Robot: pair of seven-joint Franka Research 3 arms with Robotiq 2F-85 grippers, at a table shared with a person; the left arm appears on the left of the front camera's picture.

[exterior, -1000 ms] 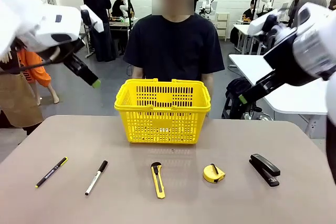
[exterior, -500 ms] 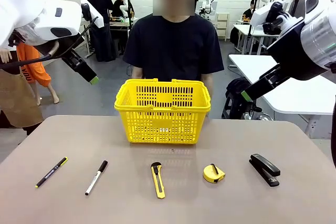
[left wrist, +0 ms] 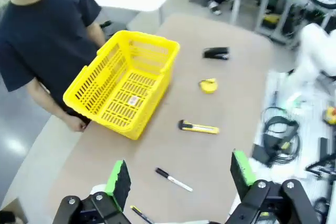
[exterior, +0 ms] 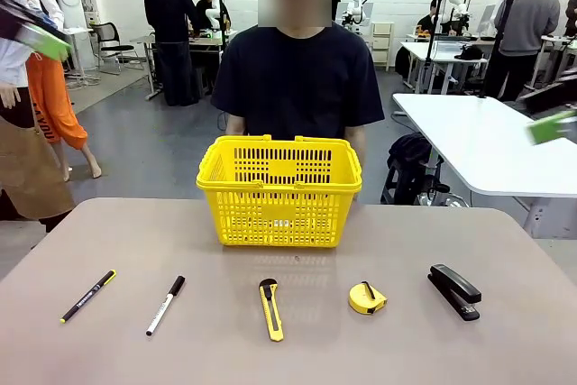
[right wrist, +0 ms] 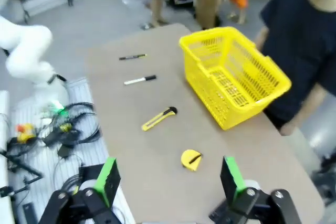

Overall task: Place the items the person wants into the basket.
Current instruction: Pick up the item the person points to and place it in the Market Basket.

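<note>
The yellow basket (exterior: 280, 191) stands at the far middle of the table, in front of the person (exterior: 297, 69). A row lies nearer me: white marker (exterior: 166, 305), yellow tape measure (exterior: 367, 297) and black stapler (exterior: 454, 291). My left gripper (exterior: 36, 35) is high at the top left edge, blurred; my right gripper (exterior: 552, 125) is at the right edge, also blurred. In the left wrist view the left gripper (left wrist: 178, 169) is open high above the marker (left wrist: 173, 180) and the basket (left wrist: 123, 82). In the right wrist view the right gripper (right wrist: 169, 174) is open above the tape measure (right wrist: 191, 159).
A yellow utility knife (exterior: 270, 309) lies between marker and tape measure, and a black pen (exterior: 87, 296) sits at the far left of the row. Cables and gear (left wrist: 278, 140) lie beside the table. Other people and tables stand behind.
Both arms have drawn up and outward, from hovering beside the basket to the picture's edges. The items, the basket and the person have not moved.
</note>
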